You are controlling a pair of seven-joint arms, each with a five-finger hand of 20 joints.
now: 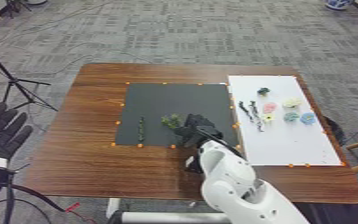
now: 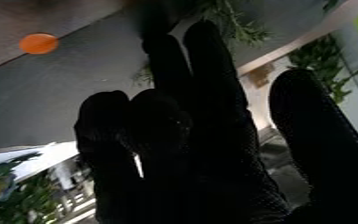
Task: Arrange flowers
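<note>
In the head view the right hand [image 1: 196, 131] is over the right part of the dark mat [image 1: 158, 100], beside a green leafy sprig [image 1: 170, 121]. A thin green stem [image 1: 142, 129] lies farther left on the mat. At the left edge the left hand [image 1: 2, 131] is open, off the table. In the right wrist view the right hand [image 2: 206, 115] is open, its thumb apart from the fingers. Green sprig leaves [image 2: 238, 27] show by its fingertips; the fingers hide part of the sprig, and contact cannot be told.
A white board [image 1: 286, 145] at the right holds a pink flower [image 1: 269, 107], a cream flower [image 1: 291, 103], a blue flower [image 1: 308, 118], a teal flower [image 1: 291, 116], a yellow flower [image 1: 267, 118], dark twigs [image 1: 255, 115] and a dark green piece [image 1: 263, 91]. Orange dots edge mat and board.
</note>
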